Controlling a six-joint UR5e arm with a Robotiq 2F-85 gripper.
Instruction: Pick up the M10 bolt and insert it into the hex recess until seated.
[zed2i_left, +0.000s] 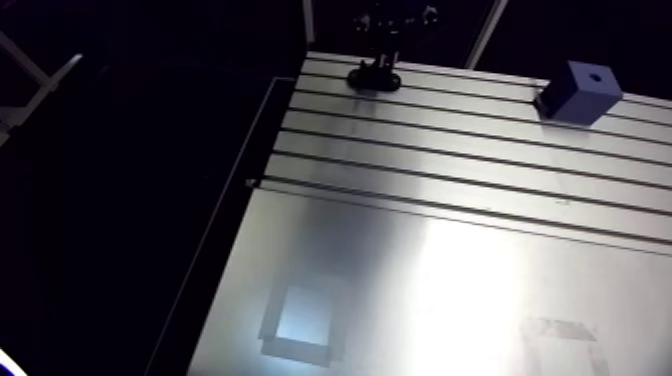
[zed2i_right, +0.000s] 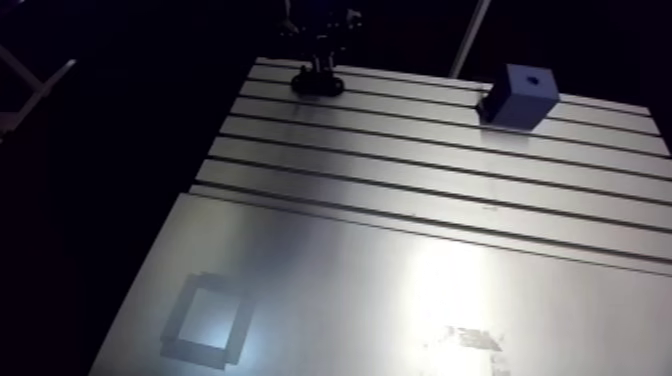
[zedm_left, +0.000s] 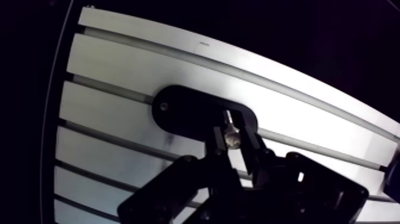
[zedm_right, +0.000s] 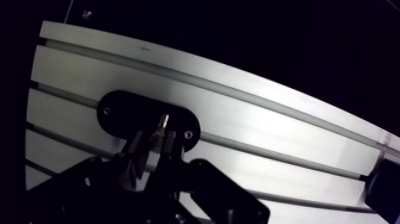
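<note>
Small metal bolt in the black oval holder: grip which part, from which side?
Take the small metal bolt by its exposed upper part, coming straight down from above. It stands upright with its lower end in the black oval holder, so only the sides above are free.

In the arm view the wrist (zed2i_left: 392, 18) comes down from above, nearly upright, and the gripper (zed2i_left: 378, 62) hangs straight below it, pointing downward, small and dark. The wrist view looks along the gripper (zedm_left: 231, 126). Its two black fingers (zedm_left: 249, 140) are drawn close together, almost parallel, with only a narrow gap between the tips. In that gap a small silvery M10 bolt (zedm_left: 230, 137) stands, not yet pinched.
</note>
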